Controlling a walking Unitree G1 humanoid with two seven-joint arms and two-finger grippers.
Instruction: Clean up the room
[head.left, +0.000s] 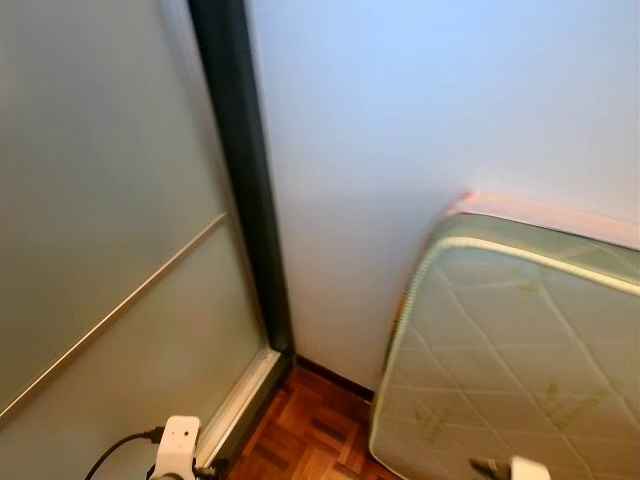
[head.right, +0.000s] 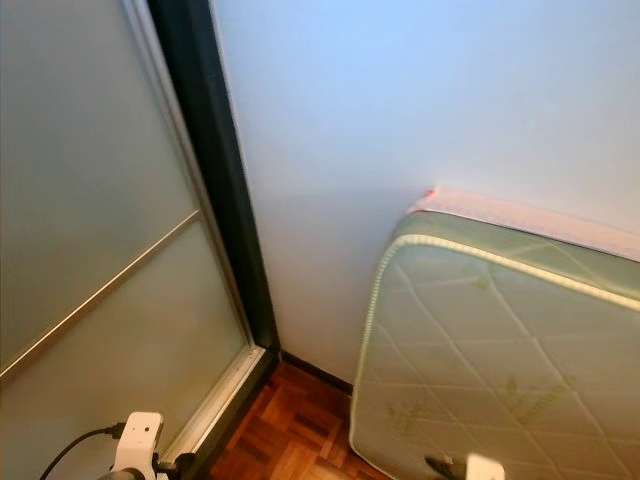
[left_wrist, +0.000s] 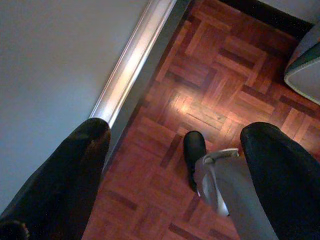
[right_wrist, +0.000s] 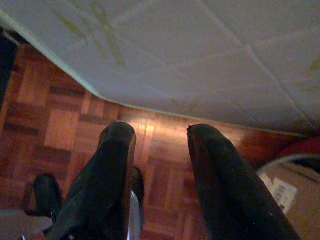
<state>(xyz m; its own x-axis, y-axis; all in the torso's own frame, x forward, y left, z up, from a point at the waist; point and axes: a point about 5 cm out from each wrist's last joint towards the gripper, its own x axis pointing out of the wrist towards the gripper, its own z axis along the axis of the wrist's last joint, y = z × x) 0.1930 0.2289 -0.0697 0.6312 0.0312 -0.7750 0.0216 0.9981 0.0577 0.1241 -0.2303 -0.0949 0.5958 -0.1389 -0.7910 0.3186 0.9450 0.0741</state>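
A quilted mattress (head.right: 500, 370) leans against the pale wall (head.right: 420, 110) on the right; a frosted sliding door (head.right: 90, 230) stands left, above parquet floor (head.right: 290, 440).

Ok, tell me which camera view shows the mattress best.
The right eye view: the mattress leans against the wall, its top edge and quilted face visible. The left eye view shows the same, cropped more. The right wrist view shows only its face close up; the left wrist view catches one corner.
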